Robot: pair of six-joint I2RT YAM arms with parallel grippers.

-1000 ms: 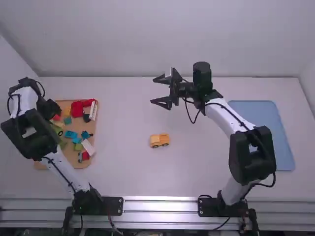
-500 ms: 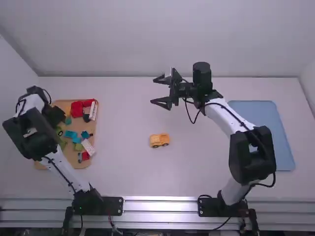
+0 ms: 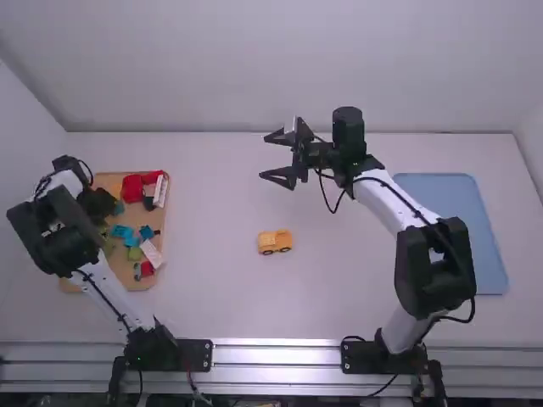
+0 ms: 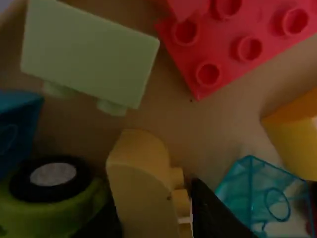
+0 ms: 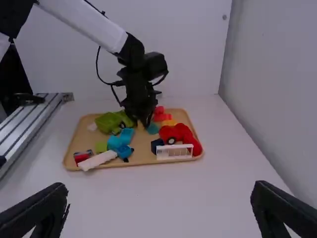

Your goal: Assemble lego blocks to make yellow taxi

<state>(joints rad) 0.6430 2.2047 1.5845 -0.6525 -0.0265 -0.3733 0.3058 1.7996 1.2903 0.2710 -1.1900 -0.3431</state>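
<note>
Yellow part-built taxi (image 3: 274, 242) sits on the tabletop (image 3: 221, 288) in the high view; left arm's (image 3: 72, 246) edged inward over the tray (image 3: 127, 278). Left wrist view: left tool (image 4: 152, 199) pinching a yellow block (image 4: 141, 183), likely the next part. Right wrist view: right tool (image 5: 159, 191) spread wide

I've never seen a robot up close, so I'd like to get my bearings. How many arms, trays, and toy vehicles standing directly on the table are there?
Robot arms: 2 (left arm, right arm)
Trays: 2 (brown tray, blue tray)
Toy vehicles directly on the table: 1 (yellow-orange toy vehicle)
Total: 5
</note>
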